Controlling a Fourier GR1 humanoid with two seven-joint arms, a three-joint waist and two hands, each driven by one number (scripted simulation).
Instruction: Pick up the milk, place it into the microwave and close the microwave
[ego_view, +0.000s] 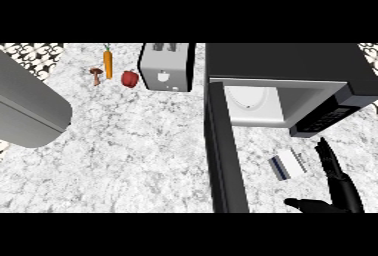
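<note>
A speckled white bench (133, 150) fills most of the frame. In the upper right, a black microwave (295, 65) is seen with its door (224, 155) swung open toward the lower centre, showing a white cavity. A grey slab (29, 110) occupies the left edge. A toaster (167, 67) stands at upper centre; left of it lie a red pepper (130, 78), a carrot (108, 63) and a mushroom (96, 75). The milk (288, 165), a white carton with a dark stripe, lies flat at lower right, just right of the door. No writing can be read. The right robot hand (336, 192) is held open beside the milk, fingers straight, touching nothing.
</note>
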